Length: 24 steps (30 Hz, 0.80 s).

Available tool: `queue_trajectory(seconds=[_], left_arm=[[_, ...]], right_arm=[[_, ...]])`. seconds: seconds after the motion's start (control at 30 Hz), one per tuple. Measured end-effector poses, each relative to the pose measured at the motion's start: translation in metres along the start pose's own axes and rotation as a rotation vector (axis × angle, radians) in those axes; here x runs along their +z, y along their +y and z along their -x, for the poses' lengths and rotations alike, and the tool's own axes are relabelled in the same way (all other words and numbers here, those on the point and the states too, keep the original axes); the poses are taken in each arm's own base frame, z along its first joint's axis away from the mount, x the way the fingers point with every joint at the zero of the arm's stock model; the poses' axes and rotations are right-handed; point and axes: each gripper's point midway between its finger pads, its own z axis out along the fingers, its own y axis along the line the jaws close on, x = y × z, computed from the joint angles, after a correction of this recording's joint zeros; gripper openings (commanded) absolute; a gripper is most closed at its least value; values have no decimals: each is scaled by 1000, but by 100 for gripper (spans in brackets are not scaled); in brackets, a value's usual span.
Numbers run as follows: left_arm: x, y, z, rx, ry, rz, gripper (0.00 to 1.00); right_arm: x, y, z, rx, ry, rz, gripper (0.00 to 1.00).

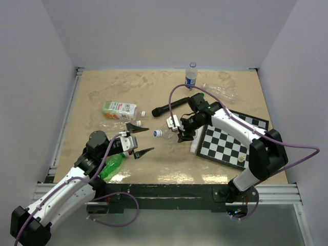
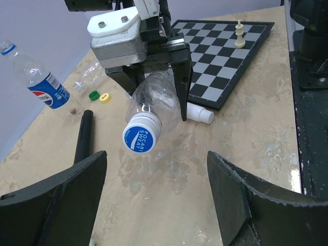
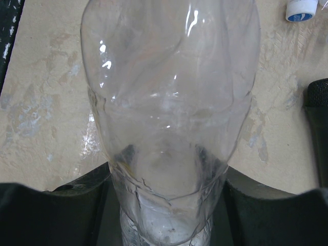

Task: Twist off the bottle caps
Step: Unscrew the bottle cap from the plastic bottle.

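Bottle (image 3: 169,102), clear and crinkled, is pinched across its body by the right gripper (image 2: 154,93), one black finger on each side. It lies roughly level. Its blue-and-white cap (image 2: 141,134) is still screwed on and points toward the left gripper (image 1: 146,139). It seems to be lifted off the table (image 1: 102,92), though the contact is hard to judge from these views.

The left gripper is spread wide with nothing between its fingers (image 2: 66,189). It sits just short of the cap and in line with it, not touching.

Pepsi bottle (image 2: 45,87) stands upright near the far edge, its blue cap on. A second crinkled bottle (image 1: 220,92) lies on its side just to the right of it. A green cap (image 2: 94,95) and a yellow cap (image 2: 105,97) lie loose, side by side on the table, near the held bottle. A green bottle (image 1: 110,165) lies beside the left arm.

A black mic (image 2: 83,134) lies on the table between the Pepsi bottle and the left gripper. A chessboard (image 1: 225,146) lies under the right arm, with a white piece (image 2: 239,35) standing upright on it. A labelled bottle lies on its side at the left, well apart from the held bottle.
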Motion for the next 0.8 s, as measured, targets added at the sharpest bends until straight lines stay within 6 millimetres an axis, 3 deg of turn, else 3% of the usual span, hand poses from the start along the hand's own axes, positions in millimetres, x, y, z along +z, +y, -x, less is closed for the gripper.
queue_trajectory(seconds=[0.8], left_arm=[[5,-7,-5,-41,2,-49,81]], right_arm=[[0,0,0,-2,0,0,9]])
